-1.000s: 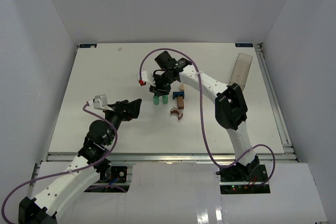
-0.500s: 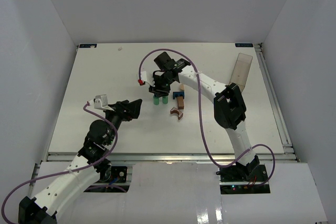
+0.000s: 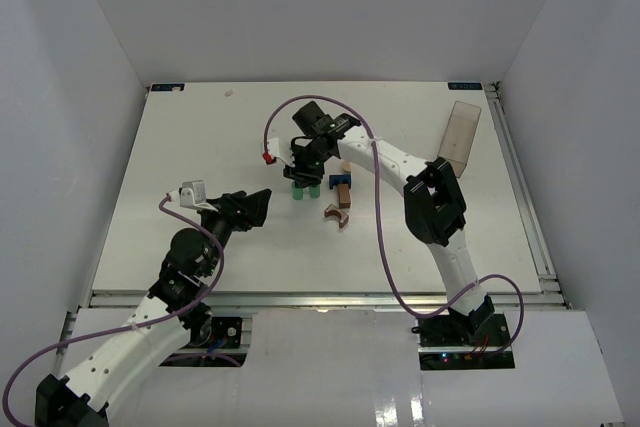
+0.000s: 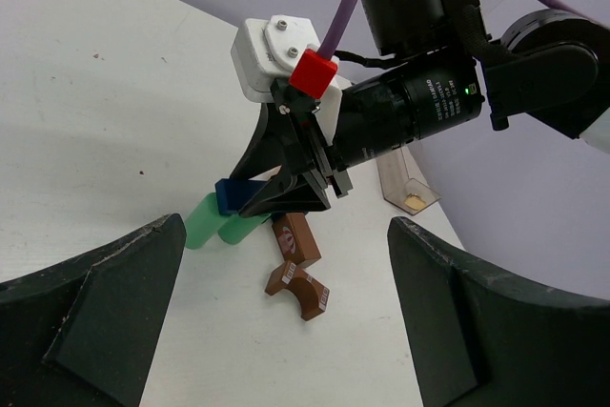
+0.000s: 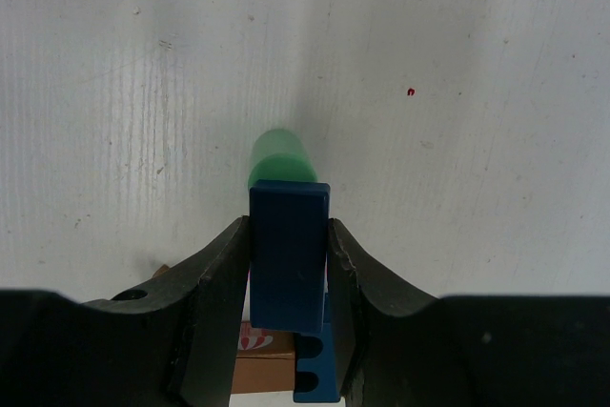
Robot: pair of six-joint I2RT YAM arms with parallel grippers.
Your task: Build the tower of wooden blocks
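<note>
Cylinders (image 4: pixel 203 222) hide partly beneath blue block (image 5: pixel 289 264) clamped in right gripper (image 5: pixel 289 231); left gripper (image 3: pixel 258 205) gapes wide.

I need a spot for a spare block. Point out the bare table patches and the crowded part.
Bare: the far left of the table, from its left edge to the green cylinders; also the near strip between the brown arch and the front edge. Crowded: the centre, where the right gripper holds a blue block over the cylinders.

A flat block (image 5: pixel 289 254) is over the two cylinders (image 3: pixel 306 190), the brick (image 3: pixel 343 192) right of them, the arch (image 3: pixel 337 214) nearer
</note>
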